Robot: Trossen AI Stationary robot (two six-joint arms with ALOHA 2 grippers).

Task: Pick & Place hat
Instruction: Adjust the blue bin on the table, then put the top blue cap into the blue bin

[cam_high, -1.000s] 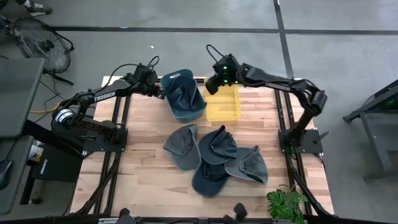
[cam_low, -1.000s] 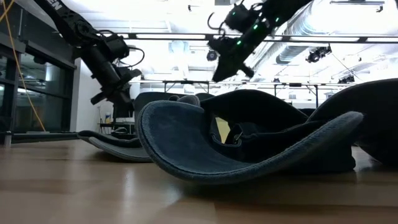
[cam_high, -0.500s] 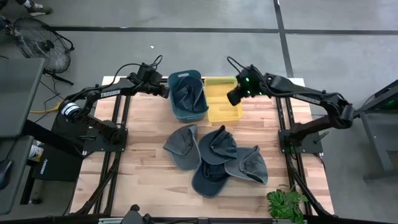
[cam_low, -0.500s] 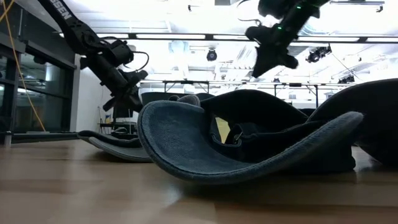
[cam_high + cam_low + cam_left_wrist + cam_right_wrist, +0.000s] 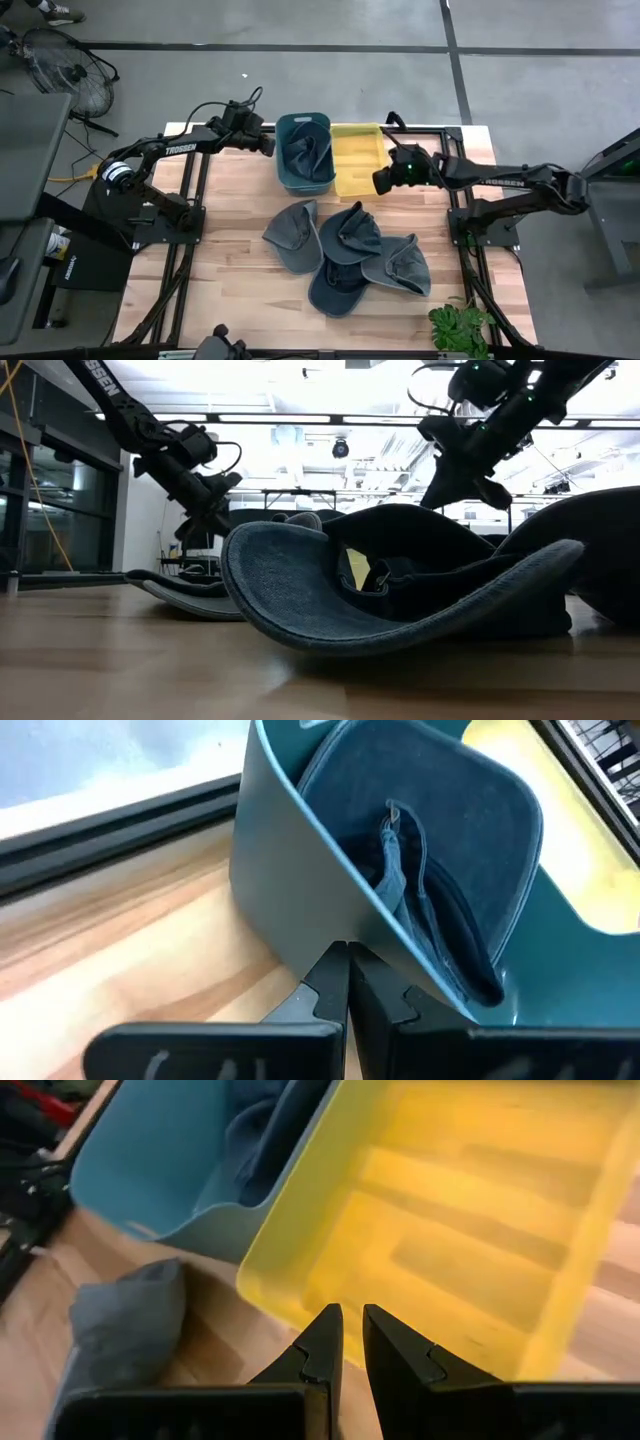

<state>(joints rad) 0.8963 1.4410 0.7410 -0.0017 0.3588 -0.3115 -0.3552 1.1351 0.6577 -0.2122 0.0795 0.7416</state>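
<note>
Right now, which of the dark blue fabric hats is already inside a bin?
The dark blue fabric hat crumpled in the teal plastic bin. The other four hats lie on the wooden table; the yellow bin holds none.
</note>
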